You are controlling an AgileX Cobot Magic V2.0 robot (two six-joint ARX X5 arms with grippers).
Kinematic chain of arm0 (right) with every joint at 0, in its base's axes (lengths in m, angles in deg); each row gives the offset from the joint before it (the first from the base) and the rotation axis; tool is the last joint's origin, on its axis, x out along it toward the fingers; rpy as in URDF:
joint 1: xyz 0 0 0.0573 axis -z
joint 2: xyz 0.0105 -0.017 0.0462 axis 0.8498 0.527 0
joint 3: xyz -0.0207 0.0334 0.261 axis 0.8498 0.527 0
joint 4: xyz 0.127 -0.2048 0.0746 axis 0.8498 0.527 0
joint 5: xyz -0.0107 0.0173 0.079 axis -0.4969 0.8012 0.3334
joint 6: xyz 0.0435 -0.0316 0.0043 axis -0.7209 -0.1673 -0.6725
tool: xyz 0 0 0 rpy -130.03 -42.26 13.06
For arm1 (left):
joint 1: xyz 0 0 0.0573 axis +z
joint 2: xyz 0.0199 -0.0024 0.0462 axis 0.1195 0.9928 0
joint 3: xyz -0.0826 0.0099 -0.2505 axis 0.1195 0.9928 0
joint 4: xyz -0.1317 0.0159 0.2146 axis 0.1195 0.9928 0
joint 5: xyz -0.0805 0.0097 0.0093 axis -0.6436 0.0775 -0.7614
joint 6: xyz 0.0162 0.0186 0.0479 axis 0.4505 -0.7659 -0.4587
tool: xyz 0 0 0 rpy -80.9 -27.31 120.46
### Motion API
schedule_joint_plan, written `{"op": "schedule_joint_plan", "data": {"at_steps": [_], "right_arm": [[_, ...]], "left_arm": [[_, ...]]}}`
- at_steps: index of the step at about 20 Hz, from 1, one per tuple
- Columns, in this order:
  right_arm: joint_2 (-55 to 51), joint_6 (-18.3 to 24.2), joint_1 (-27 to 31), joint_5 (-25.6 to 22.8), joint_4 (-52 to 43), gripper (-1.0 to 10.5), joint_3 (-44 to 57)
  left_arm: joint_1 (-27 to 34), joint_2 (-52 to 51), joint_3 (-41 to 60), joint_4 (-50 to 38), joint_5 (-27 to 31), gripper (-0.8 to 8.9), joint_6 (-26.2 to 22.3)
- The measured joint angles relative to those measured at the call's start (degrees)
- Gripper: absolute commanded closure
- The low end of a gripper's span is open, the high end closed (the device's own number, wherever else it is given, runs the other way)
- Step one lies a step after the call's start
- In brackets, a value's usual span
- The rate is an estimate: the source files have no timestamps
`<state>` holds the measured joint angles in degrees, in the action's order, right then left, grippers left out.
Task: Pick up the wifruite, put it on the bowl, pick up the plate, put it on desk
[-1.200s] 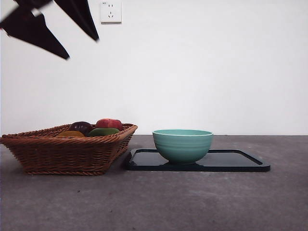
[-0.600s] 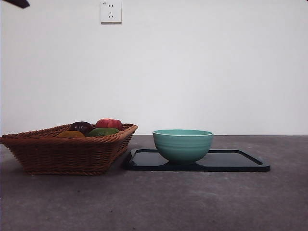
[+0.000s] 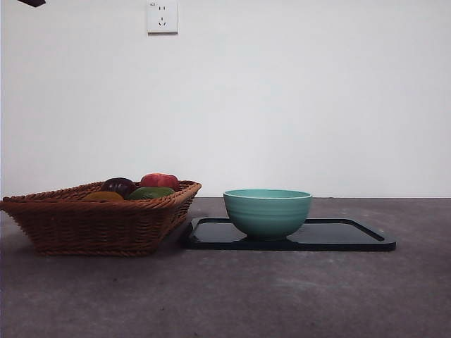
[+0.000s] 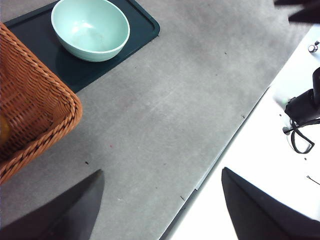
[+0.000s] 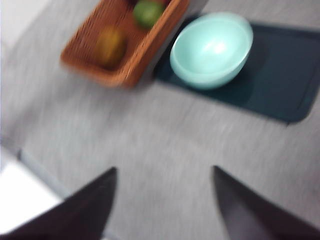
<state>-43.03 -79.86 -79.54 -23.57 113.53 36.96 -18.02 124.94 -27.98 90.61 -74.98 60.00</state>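
Right wrist view, wifruite (image 5: 110, 46) in basket (image 5: 145, 55), front hides it, both grippers' jaws apart.

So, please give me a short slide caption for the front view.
Green bowl on a dark tray beside a wicker basket of fruit; no gripper at work.

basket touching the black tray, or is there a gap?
Cannot tell. In the front view the basket overlaps the tray edge; in the left wrist view its rim hides the near edge.

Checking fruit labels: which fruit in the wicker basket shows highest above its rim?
The red apple-like fruit; the dark purple fruit, green fruit and brownish-orange wifruite sit lower.
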Motion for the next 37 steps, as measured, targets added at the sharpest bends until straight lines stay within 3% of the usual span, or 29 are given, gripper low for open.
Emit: {"op": "schedule_joint_plan", "data": {"at_steps": [3,7,11,17,29,33,37], "right_arm": [[5.1,-3.4,0.0,-0.4,-6.5,6.0,-0.3],[18.2,-4.3,0.1,-4.5,-9.4,6.0,-7.8],[32.3,-2.5,1.0,-4.8,-9.3,6.0,-18.8],[48.6,1.7,1.5,-9.2,-6.8,6.0,-30.7],[65.6,2.8,1.0,-9.2,-11.5,6.0,-31.0],[68.5,2.8,0.9,-9.4,-12.9,6.6,-31.0],[69.5,2.8,0.8,-10.3,-14.5,8.4,-31.0]], "left_arm": [[0.0,0.0,0.0,0.0,0.0,4.4,0.0],[0.0,0.0,0.0,0.0,0.0,4.4,0.0],[0.0,0.0,0.0,0.0,0.0,4.4,0.0],[0.0,0.0,0.0,0.0,0.0,4.4,0.0],[0.0,0.0,0.0,0.0,0.0,4.4,0.0],[0.0,0.0,0.0,0.0,0.0,4.4,0.0],[0.0,0.0,0.0,0.0,0.0,4.4,0.0]]}}
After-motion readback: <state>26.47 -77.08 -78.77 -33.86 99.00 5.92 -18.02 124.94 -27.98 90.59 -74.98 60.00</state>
